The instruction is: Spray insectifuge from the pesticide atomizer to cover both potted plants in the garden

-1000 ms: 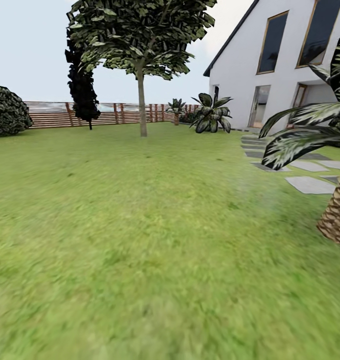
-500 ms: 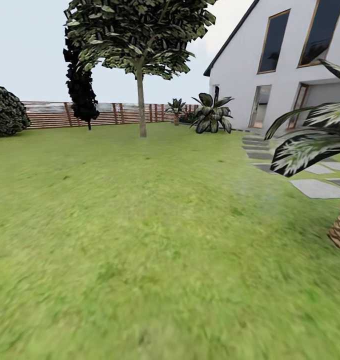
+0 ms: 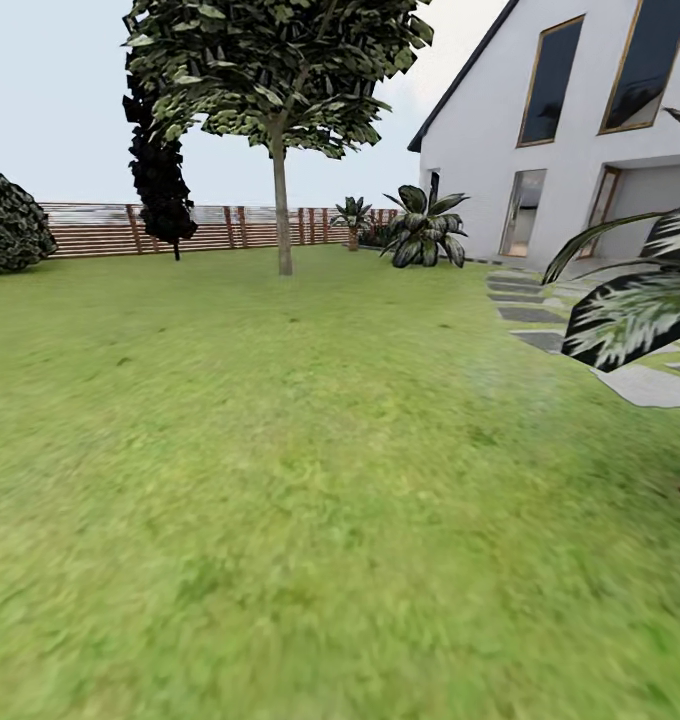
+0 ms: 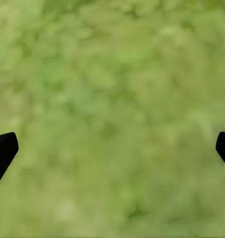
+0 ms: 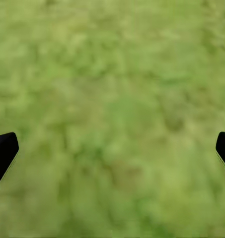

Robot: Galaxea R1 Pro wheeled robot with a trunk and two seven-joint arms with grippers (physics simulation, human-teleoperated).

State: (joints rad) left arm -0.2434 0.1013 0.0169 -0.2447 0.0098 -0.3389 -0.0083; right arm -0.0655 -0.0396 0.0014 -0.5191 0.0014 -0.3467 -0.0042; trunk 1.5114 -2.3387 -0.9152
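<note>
the robot stands on the lawn [image 3: 280, 480] of the garden, and the head view looks over open grass toward a slatted wooden fence [image 3: 230, 228]; a tall tree [image 3: 280, 130] rises in the middle distance, a dark bush [image 3: 15, 222] is at the far left, and a white house [image 3: 570, 130] with grey stepping stones [image 3: 650, 385] before it is at the right; striped leaves of a palm-like plant [image 3: 635, 310] come in at the right edge; i cannot find the pesticide atomizer or the two small potted plants here, so their place cannot be told and the robot must search for them; the left gripper [image 4: 112, 148] points down at blurred grass with its two dark fingertips [image 4: 3, 151] far apart and nothing between them; the right gripper [image 5: 112, 148] is the same, spread wide over grass and empty; as a judgement only, such a small slim bottle should be light and stiff but easy to tip over, perhaps smooth; it is better to take it around the middle of the body, under the top, so the spray head remains free.
</note>
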